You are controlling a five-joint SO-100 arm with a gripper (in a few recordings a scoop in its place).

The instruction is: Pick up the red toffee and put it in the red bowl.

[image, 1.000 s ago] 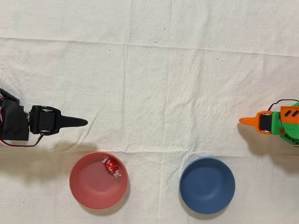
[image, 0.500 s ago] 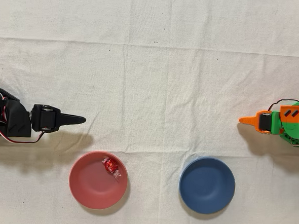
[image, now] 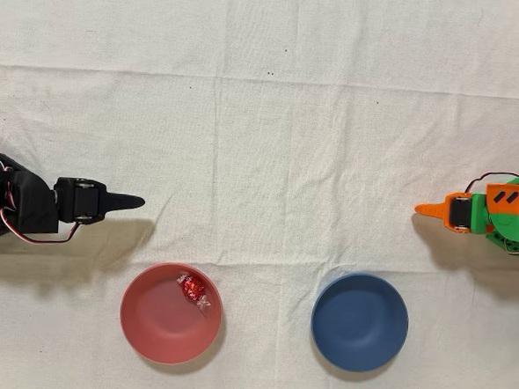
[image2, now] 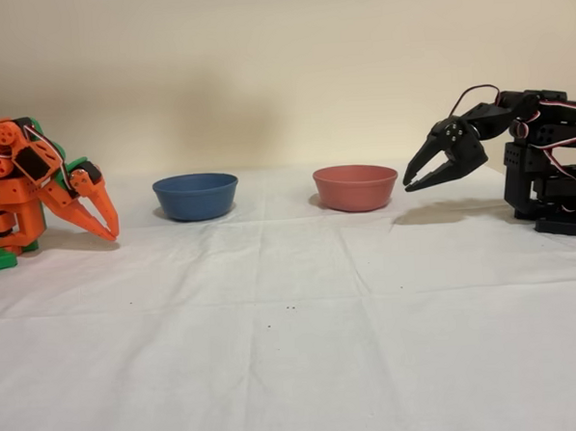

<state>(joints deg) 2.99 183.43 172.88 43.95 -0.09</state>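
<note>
Black gripper (image2: 412,178) — raised, shut, empty

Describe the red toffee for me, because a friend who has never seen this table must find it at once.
In the overhead view, two bowls sit on the white cloth along the bottom edge: a dark blue bowl on the right, a red bowl on the left. The red toffee lies inside the red bowl, near its upper rim. It is tiny, in shiny red foil with clear twisted ends.

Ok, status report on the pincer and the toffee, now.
Pincer shut, empty, raised beside the red bowl. Red toffee inside that bowl, near its rim. Nothing in the way.
</note>
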